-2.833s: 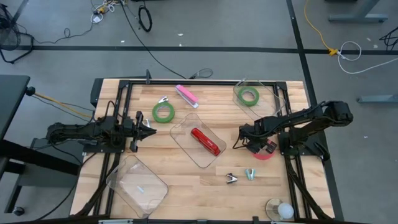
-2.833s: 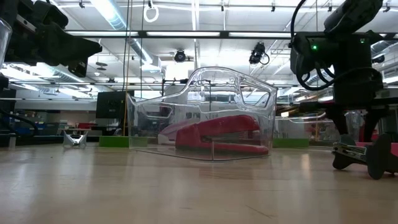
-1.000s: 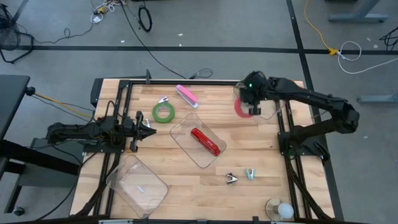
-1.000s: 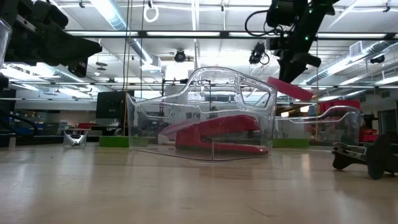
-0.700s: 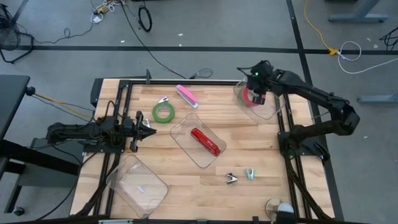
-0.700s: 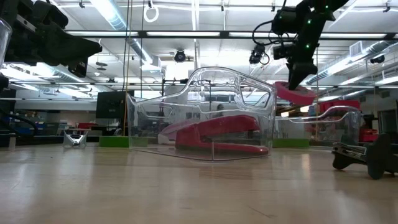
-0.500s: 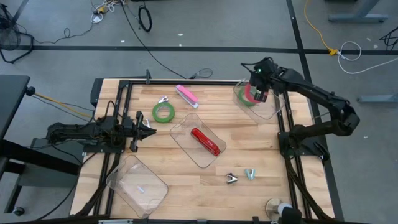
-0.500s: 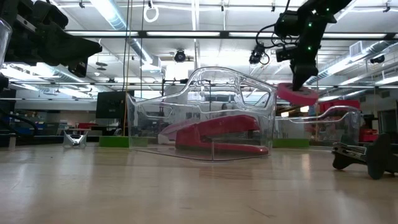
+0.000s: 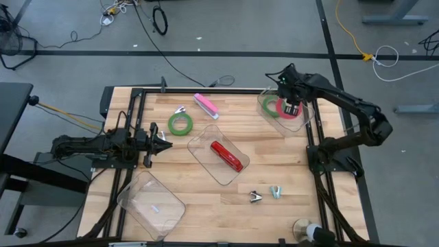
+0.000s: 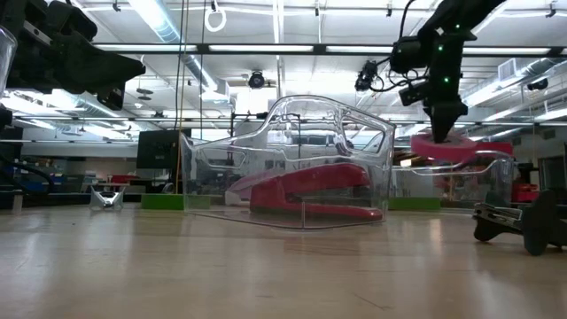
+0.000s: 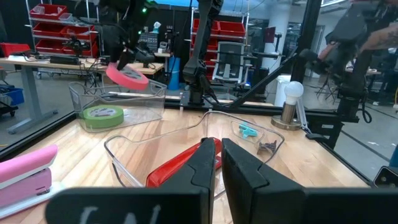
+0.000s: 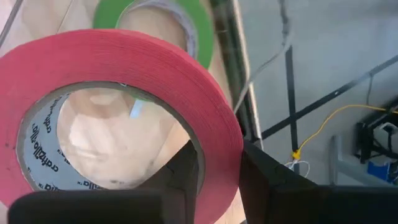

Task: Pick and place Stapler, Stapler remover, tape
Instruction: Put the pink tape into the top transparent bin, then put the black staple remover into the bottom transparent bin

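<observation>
The right gripper (image 9: 291, 104), fingers clamped across the red-pink tape ring (image 9: 288, 108), holds it above the clear plastic bin (image 9: 302, 121) containing a green tape ring (image 9: 268, 106); lower before releasing.
</observation>
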